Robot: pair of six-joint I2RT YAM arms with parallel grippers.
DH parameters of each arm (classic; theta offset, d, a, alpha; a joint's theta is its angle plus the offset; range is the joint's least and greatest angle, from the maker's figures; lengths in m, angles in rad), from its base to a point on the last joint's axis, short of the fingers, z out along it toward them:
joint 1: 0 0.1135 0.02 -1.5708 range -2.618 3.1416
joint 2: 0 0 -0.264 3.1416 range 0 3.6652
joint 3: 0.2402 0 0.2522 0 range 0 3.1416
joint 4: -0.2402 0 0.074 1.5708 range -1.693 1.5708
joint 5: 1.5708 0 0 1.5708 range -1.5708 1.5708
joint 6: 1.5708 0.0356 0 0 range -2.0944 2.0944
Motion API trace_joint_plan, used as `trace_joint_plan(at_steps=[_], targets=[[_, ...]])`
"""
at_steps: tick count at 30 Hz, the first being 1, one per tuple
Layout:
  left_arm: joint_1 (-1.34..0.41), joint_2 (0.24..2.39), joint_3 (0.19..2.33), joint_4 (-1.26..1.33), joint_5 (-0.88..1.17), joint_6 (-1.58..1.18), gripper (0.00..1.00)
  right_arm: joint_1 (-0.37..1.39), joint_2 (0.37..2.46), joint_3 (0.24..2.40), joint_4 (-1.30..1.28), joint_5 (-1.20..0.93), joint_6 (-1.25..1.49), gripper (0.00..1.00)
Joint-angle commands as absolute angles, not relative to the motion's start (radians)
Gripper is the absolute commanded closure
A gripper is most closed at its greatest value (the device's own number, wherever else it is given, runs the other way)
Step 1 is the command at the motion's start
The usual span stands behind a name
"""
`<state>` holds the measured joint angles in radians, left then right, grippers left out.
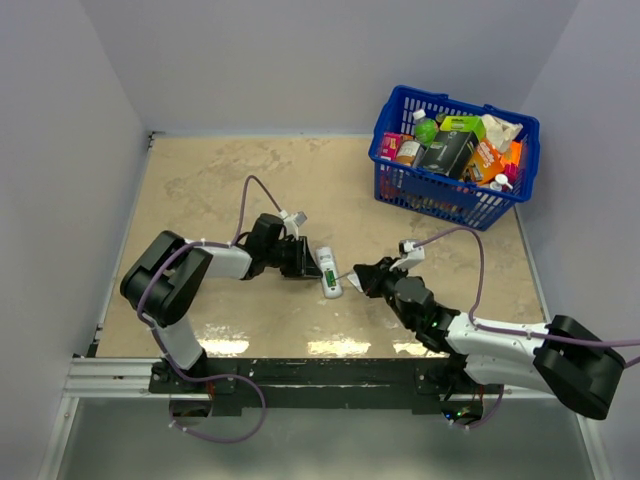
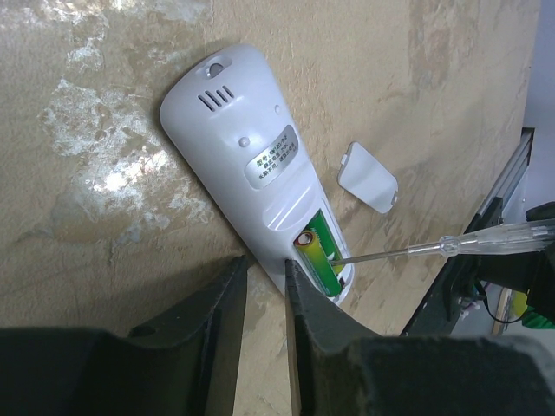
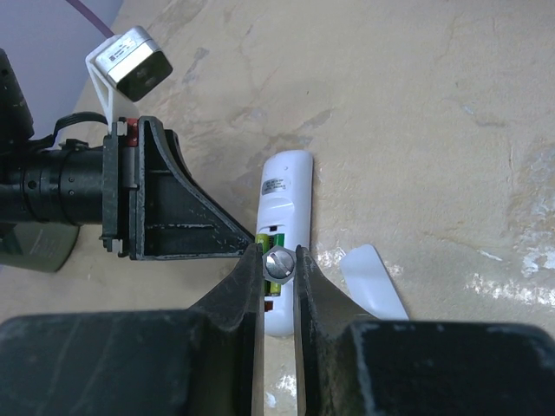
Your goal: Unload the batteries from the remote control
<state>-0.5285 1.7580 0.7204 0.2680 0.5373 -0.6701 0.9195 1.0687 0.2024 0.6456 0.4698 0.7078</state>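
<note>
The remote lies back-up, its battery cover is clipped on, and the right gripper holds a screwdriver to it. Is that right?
No: the cover is off, lying on the table beside the remote control; the left wrist view shows the batteries exposed. The rest holds: remote back-up, right gripper holding the screwdriver to it.

The left arm [image 1: 228, 262] and right arm [image 1: 500, 340] share one build: bulky matte black joint housings linked by smooth white tubes. A purple cable [image 1: 249, 196] loops loose along each arm, from base to wrist. Each wrist carries a small white camera box [image 3: 132, 62] with a dark face, on a white bracket. The fingers [image 3: 232, 322] are flat black wedges, scuffed grey along the edges, with small metal fittings [image 3: 114, 130] at their mount.
</note>
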Motion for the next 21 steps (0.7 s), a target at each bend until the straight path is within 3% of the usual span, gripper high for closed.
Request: trace_joint_plan(at_steps=[1,21], targets=[[-0.541,1.776,0.715,0.173,0.453,-0.624,0.71,0.911,1.083,0.202,0.543,0.451,0.681,1.0],[-0.543,1.717,0.663,0.169,0.44,-0.629,0.71,0.908,1.19,0.433,0.514,0.394,0.563,1.0]])
